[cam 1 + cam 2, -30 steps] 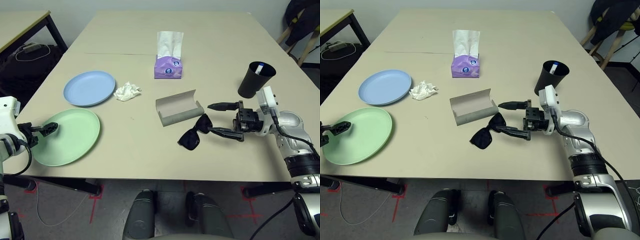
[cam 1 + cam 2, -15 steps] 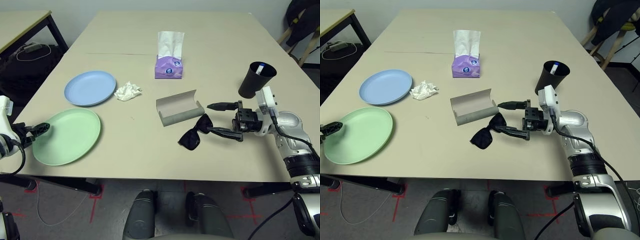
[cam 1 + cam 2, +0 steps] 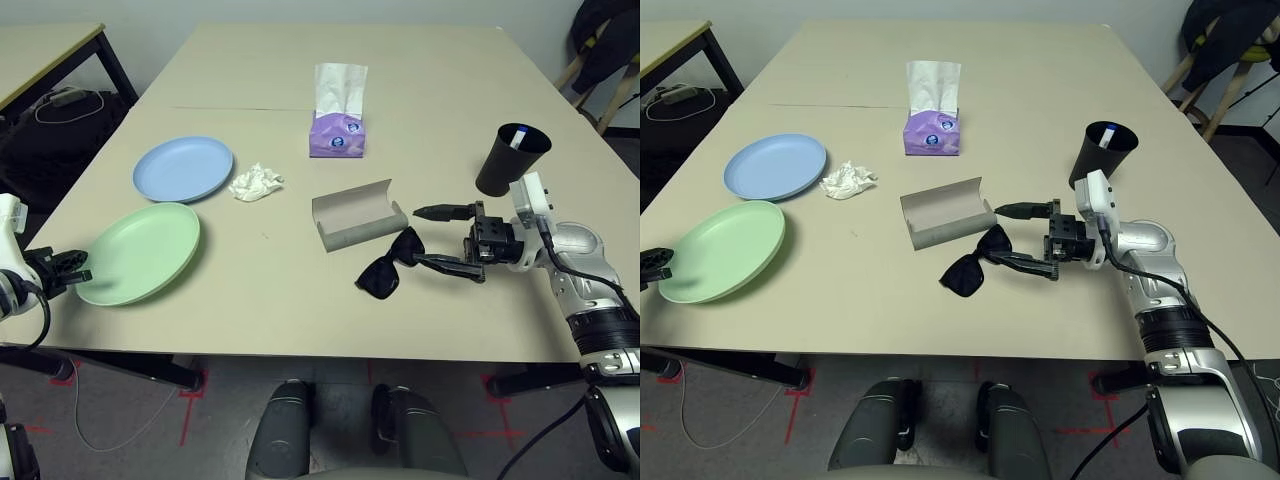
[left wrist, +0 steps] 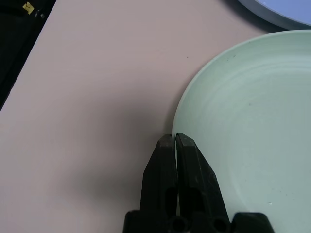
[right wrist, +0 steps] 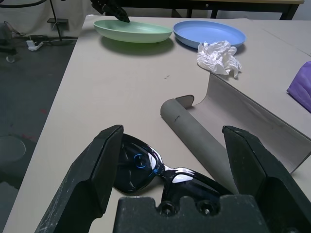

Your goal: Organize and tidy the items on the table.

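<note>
Two grippers are at work. The left gripper (image 4: 174, 137) has its black fingers pressed together on the near rim of the light green round plastic plate (image 3: 145, 252); in the right wrist view that plate's gripped edge looks lifted off the large pale beige table (image 3: 260, 80). The light blue round plate (image 3: 183, 168) sits just beyond the left gripper's fingertips, past the green plate, close to it or just touching; I cannot tell which.

The right gripper (image 3: 432, 238) is spread wide and holds nothing. The black plastic sunglasses (image 3: 390, 264) lie between and just ahead of its fingers, the open grey oblong glasses case (image 3: 358, 214) a bit further ahead, the black cup (image 3: 510, 158) behind it beside the wrist. The crumpled white tissue (image 3: 255, 182) lies well apart from both grippers.

Step in hand, as I read it: stacking the plates, green one gripped. The next move calls for lifting the green plate clear and carrying it forward over the blue plate without it slipping from the thin rim grip.
</note>
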Controlling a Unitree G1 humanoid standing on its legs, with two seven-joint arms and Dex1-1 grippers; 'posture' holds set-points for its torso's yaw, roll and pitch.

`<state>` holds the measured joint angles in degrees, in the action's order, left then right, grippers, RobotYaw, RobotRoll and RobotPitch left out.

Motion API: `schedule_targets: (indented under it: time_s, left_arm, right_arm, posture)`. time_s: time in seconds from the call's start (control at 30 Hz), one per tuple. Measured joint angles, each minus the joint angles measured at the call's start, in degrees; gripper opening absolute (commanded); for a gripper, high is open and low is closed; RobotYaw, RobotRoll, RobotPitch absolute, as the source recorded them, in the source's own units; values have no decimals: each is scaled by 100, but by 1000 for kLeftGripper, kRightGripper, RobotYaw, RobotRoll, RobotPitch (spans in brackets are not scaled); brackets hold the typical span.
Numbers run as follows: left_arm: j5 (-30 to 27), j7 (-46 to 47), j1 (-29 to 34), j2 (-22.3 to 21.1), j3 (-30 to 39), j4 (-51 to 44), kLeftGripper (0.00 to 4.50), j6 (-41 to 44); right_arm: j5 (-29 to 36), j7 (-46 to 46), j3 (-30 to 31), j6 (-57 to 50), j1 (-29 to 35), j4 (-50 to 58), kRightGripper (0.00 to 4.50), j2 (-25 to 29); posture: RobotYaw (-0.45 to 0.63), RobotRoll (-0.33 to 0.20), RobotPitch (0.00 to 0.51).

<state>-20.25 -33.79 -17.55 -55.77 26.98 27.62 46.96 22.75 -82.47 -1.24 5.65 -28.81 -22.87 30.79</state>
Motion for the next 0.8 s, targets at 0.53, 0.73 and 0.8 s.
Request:
schedule_targets:
  time_s: [0.53, 0.73, 0.8]
  left_arm:
    - [-356, -627, 135, -245, 133, -949, 29, 410]
    - [-512, -671, 338, -318, 480, -1137, 29, 695]
    - [-543, -668, 362, -346, 595, -1143, 29, 756]
  right_arm:
    - [-33, 28, 47, 58, -27, -22, 4500, 1]
    - [-48, 28, 50, 60, -30, -49, 4500, 2]
    - [-54, 28, 50, 60, -30, -49, 4500, 2]
  posture:
    - [141, 0, 103]
    - [146, 0, 105]
    - [147, 0, 105]
